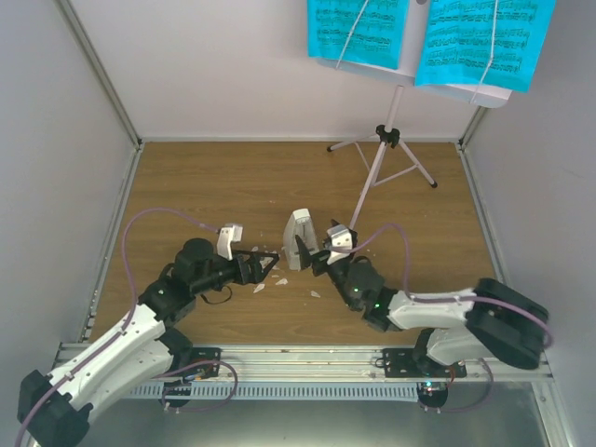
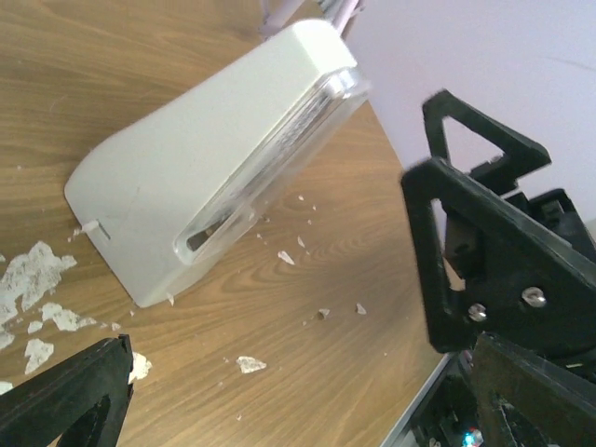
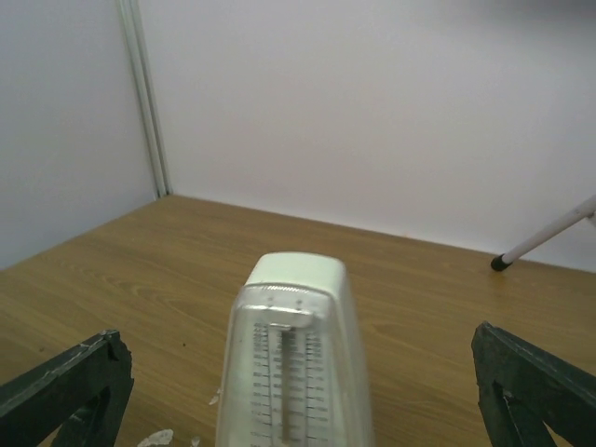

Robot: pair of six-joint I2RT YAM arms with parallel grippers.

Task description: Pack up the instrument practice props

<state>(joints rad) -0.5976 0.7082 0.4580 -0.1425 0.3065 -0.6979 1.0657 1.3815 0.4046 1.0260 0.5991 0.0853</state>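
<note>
No legible text, only black notes on cyan sheet-music pages (image 1: pixel 357 28)

White-and-black arms (image 1: pixel 121 340) with lilac cables (image 1: pixel 154 214), black triangular jaws, silver screws (image 2: pixel 534 297), perhaps a green light (image 1: pixel 375 303).

metronome (image 1: pixel 298 239): mid-table (image 1: pixel 205 177), between left gripper (image 1: pixel 267 265) and right gripper (image 1: pixel 313 260)
music stand (image 1: pixel 389 149): far right
sheet-music pages (image 1: pixel 484 42): on stand
</note>
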